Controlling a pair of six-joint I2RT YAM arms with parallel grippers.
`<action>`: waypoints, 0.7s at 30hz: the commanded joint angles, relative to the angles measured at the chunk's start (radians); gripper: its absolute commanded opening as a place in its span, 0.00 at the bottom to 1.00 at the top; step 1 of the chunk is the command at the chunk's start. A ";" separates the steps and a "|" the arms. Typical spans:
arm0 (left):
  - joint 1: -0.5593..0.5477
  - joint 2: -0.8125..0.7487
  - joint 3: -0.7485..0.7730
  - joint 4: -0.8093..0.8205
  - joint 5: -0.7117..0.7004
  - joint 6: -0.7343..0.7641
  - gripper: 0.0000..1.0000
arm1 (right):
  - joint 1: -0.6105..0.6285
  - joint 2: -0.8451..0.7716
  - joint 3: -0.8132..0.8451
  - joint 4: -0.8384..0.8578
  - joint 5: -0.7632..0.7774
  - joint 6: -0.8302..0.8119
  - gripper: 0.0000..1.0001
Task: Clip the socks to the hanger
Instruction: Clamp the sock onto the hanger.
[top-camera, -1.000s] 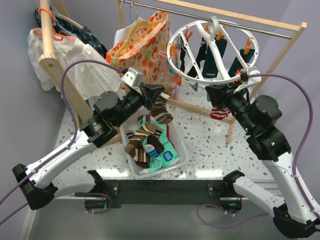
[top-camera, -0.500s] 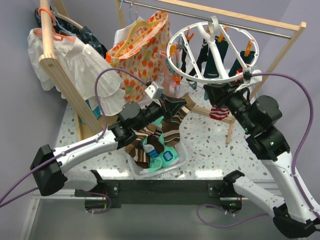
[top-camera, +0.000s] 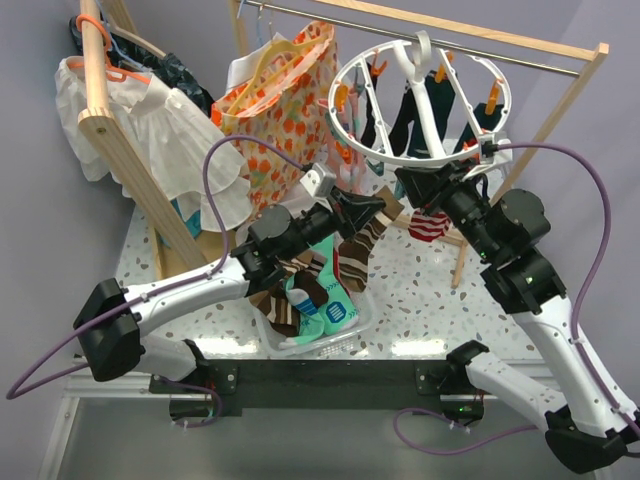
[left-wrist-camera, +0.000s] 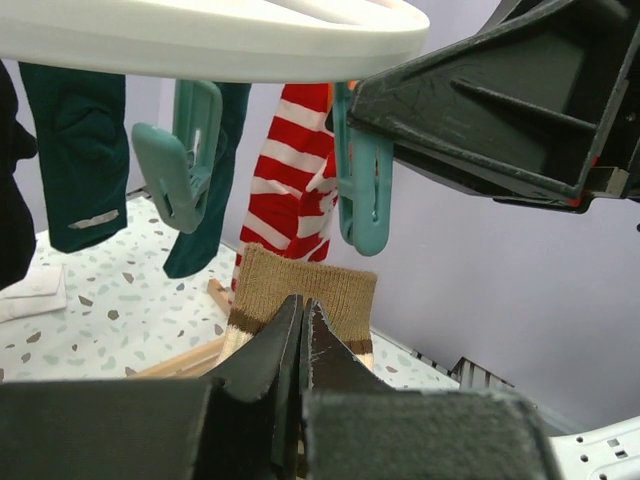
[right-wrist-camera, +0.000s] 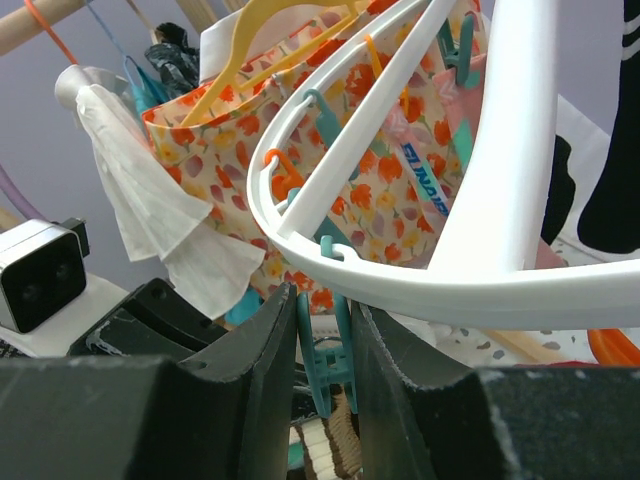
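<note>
The white hanger ring (top-camera: 345, 130) hangs from the metal rod. My left gripper (top-camera: 378, 208) is shut on a brown sock with cream stripes (top-camera: 360, 240) and holds its cuff (left-wrist-camera: 340, 290) just below a teal clip (left-wrist-camera: 362, 190) under the ring's rim (left-wrist-camera: 200, 40). My right gripper (top-camera: 405, 185) is shut on that teal clip (right-wrist-camera: 322, 370), one finger on each side of it, right under the rim (right-wrist-camera: 430, 290). The sock's cuff (right-wrist-camera: 335, 440) shows below the clip. A red-and-white striped sock (left-wrist-camera: 295, 170) hangs behind. A second teal clip (left-wrist-camera: 185, 160) hangs free to the left.
A clear basket (top-camera: 362, 305) with several socks sits on the table in front of the arms. Dark socks (top-camera: 400, 115) hang on the ring. A floral bag (top-camera: 290, 110) and a white shirt (top-camera: 150, 130) hang at the back left. The wooden rail frame (top-camera: 560, 100) stands behind.
My left arm has carried the brown sock from above the basket down and right to under the ring. My right gripper and the ring have shifted slightly left.
</note>
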 joint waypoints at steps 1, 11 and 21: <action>-0.009 0.003 0.055 0.097 -0.003 -0.018 0.00 | 0.002 0.009 -0.014 0.061 -0.034 0.044 0.00; -0.009 -0.002 0.061 0.120 -0.025 -0.029 0.00 | 0.002 0.006 -0.026 0.060 -0.038 0.047 0.00; -0.009 0.023 0.078 0.163 -0.042 -0.049 0.00 | 0.002 -0.003 -0.029 0.069 -0.053 0.076 0.00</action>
